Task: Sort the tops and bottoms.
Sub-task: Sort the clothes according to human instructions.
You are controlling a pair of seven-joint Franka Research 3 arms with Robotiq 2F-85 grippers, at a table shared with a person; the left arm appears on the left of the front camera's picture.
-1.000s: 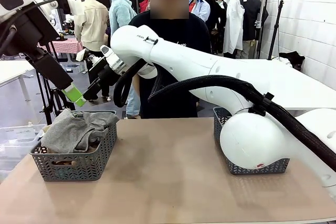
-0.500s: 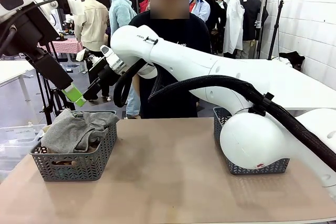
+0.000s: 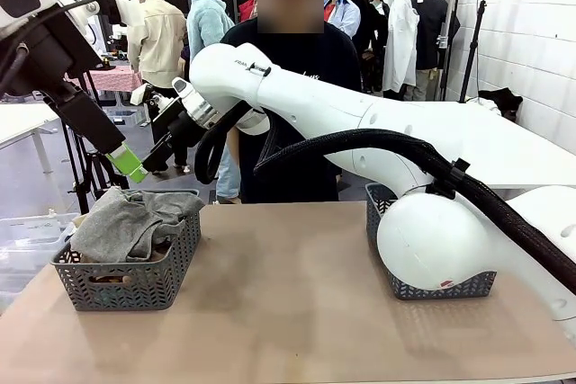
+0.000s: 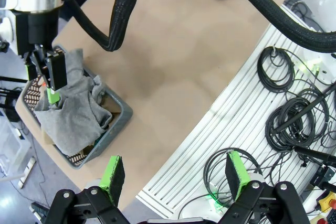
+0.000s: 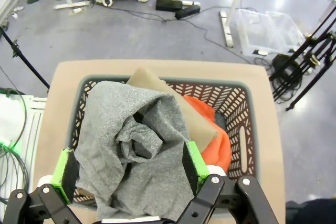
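So the heather grey garment (image 5: 131, 145) is piled on top of the left basket (image 3: 135, 281), bunched up and spilling a bit over the rim. In the right wrist view a tan khaki piece (image 5: 176, 106) pokes out from under it toward the far side of the basket, and an orange one (image 5: 212, 135) sits beside that, mostly buried. Can't see any print on the orange from here.

The right gripper (image 5: 128, 169) has reached all the way across the table and hangs straight over that basket, fingers spread wide with nothing between them. The grey cloth lies right below it, framed between the two green pads, but apart from them, no contact that shows. From the front view the same gripper (image 3: 130, 166) sits just above the heap, pointing down at it at a slant.

The left gripper (image 4: 176, 174) is also spread wide and empty. It's up high, looking down on the table (image 4: 173, 66), and the basket with the grey garment is off to one side of it, well apart. The right arm's gripper shows in that view too, hovering over the grey pile.

A second basket (image 3: 382, 213) sits on the other side of the table, mostly hidden behind the right arm. A person (image 3: 288, 51) in a black top stands at the far edge.
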